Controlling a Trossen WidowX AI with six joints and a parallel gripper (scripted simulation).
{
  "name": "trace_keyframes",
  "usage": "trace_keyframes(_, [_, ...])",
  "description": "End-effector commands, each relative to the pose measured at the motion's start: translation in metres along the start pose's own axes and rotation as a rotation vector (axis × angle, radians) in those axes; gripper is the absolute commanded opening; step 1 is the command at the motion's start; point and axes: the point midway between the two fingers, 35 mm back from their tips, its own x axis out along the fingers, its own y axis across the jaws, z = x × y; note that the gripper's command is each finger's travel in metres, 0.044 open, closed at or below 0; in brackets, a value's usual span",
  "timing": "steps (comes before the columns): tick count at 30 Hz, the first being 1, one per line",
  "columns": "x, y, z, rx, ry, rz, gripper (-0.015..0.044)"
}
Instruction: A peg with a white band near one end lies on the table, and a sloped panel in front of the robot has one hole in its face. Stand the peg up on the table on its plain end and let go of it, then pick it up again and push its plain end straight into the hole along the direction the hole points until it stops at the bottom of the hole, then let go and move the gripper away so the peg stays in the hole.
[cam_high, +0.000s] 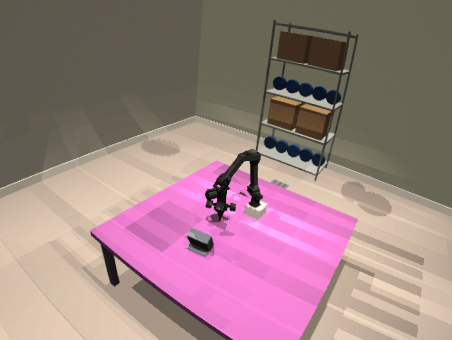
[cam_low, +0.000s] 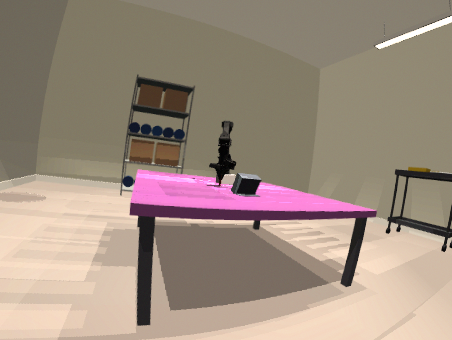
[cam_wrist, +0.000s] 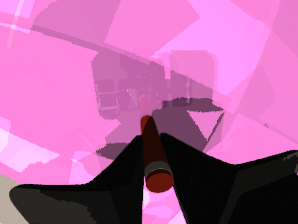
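Observation:
The red peg (cam_wrist: 152, 150) (cam_high: 220, 218) stands about upright, its banded end up and its plain end down at the pink table (cam_high: 280, 250) (cam_low: 175, 205). The band looks grey in shadow in the wrist view. My gripper (cam_wrist: 151, 139) (cam_high: 220, 215) (cam_low: 219, 182) points down and is shut on the peg, with one black finger on each side. Whether the plain end touches the table is too small to tell. The grey sloped panel block (cam_high: 200, 240) (cam_low: 247, 184) stands a short way from the gripper, apart from the peg. Its hole cannot be made out.
The arm's white base (cam_high: 255, 209) is on the table behind the gripper. A shelf rack with boxes (cam_high: 313, 121) (cam_low: 167, 153) stands beyond the table. A dark cart (cam_low: 425, 174) is off to the right in the exterior view.

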Motion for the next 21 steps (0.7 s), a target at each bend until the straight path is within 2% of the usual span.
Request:
trace_keyframes(1, [-0.019, -0.004, 0.003, 0.002, -0.008, -0.013, 0.0])
trace_keyframes(13, [-0.072, -0.001, 0.002, -0.003, -0.004, -0.011, 0.0])
trace_keyframes(21, [-0.072, -0.001, 0.005, 0.0, -0.02, -0.017, 0.0])
